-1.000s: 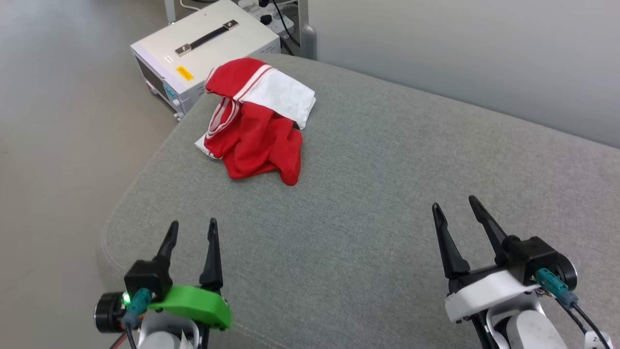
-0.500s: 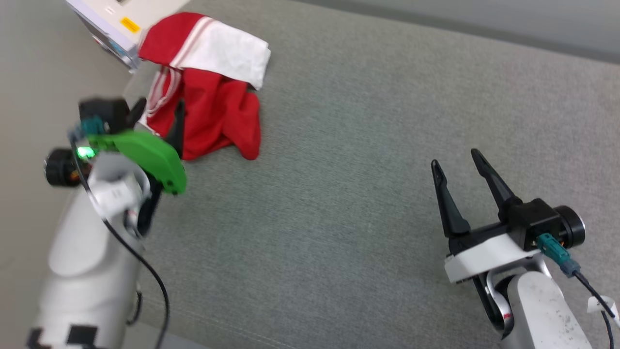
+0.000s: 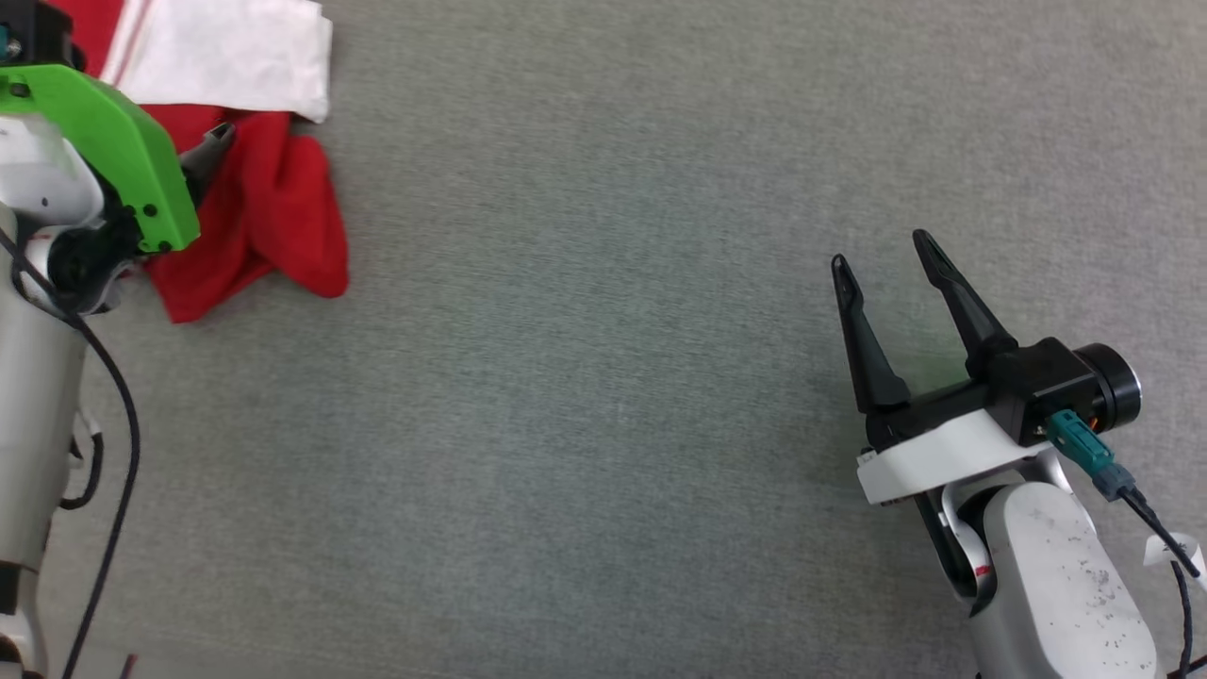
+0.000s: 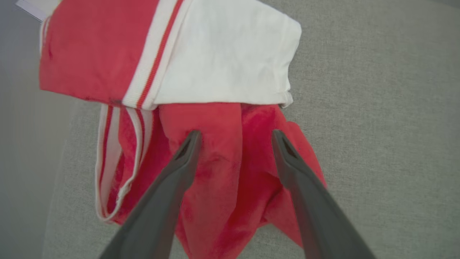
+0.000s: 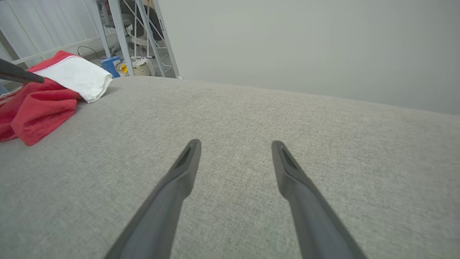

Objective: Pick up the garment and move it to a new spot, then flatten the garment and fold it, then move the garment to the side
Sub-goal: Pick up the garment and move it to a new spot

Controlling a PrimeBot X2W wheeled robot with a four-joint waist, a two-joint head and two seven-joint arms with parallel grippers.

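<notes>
1. Pointing at the garment (image 4: pixel 215 172) in the left wrist view, the left gripper (image 4: pixel 235 138) has its jaws wide apart and grasps nothing. Both fingertips (image 4: pixel 192 138) lie over the crumpled red body, just below the white sleeve (image 4: pixel 222 61) folded across the top. Whether the tips touch the cloth I cannot tell. Striped trim (image 4: pixel 147 72) runs beside the sleeve and loops down the left side. The garment sits near the edge of the cushion (image 4: pixel 377 126). Its top left corner is cut off at the view's edge, and the fingers cover part of the red folds.
2. In the head view the garment (image 3: pixel 273 217) lies in the top left corner on the cushion, cut off there and partly hidden behind the green mount (image 3: pixel 104 113) of the left arm. One left finger (image 3: pixel 217 141) shows over the red cloth; the other is hidden. The right gripper (image 3: pixel 879 250), well apart from the garment, is released too, its jaws spread and empty over bare cushion.
3. In the right wrist view the right fingers (image 5: pixel 187 169) stand apart with nothing but grey cushion (image 5: pixel 251 108) between them. The garment (image 5: pixel 39 104) lies at the far left, cut off by the edge, with the sleeve on top. A dark left finger (image 5: pixel 18 73) reaches over the red folds; contact is hard to make out. Beyond stand a rack (image 5: pixel 122 36), blurred clutter and a wall (image 5: pixel 305 43).
</notes>
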